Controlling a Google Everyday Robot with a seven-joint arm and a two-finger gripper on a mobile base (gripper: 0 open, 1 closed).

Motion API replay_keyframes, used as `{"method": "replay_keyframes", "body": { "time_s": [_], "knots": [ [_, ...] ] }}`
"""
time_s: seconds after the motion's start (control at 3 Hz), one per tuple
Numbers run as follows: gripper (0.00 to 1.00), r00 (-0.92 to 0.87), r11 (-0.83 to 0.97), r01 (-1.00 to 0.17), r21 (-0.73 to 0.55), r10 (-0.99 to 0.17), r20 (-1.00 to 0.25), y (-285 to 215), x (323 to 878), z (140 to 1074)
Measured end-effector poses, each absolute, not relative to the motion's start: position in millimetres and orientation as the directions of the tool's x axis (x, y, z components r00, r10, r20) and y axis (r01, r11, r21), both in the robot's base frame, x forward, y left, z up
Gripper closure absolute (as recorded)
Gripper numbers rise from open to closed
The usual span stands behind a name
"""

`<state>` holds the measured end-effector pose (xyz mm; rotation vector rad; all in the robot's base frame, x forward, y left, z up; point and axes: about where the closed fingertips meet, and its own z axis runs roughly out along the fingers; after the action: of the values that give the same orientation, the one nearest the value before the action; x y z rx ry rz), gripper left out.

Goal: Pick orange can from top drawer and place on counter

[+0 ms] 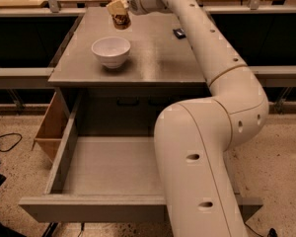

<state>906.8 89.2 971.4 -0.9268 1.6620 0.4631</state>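
Hand [119, 7] is up at the 12 o'clock end of the worktop [158, 63], its pale fingers closed around the orange can [121, 18]. They grip the can on its side wall, just under the silver top. The can leans a little and appears to hang above the grey surface rather than stand on it, though the gap under its base is hard to make out.

A white bowl [111, 51] stands on the worktop at 6 o'clock from the can, near it but not touching. A small black object [179, 32] lies at 3 o'clock from the can, well apart. The arm [222, 78] reaches in from the 5 o'clock corner and crosses the right side of the top drawer [103, 167]. That drawer stands pulled out at the 6 o'clock side, and its visible floor is bare. A wooden box [52, 127] sits at 9 o'clock beside it.

Judging from this, the lift out of the drawer is done and the placing step is in hand.

The next move calls for righting the can so its base is flat. It should then come straight down onto bare worktop at 12 o'clock of the bowl, far enough from the rim not to knock it. The fingers should part only once the can stands on its own. A tilted release could tip it over or send it rolling.
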Motion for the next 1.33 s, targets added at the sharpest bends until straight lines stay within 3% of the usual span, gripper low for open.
{"method": "replay_keyframes", "body": {
  "time_s": [1.0,1.33],
  "knots": [
    [1.0,-0.123,0.715,-0.694,-0.084,-0.233,-0.965,75.1,954.1,907.6],
    [0.82,-0.123,0.715,-0.694,-0.085,-0.233,-0.965,75.4,954.2,907.5]
  ]
}}
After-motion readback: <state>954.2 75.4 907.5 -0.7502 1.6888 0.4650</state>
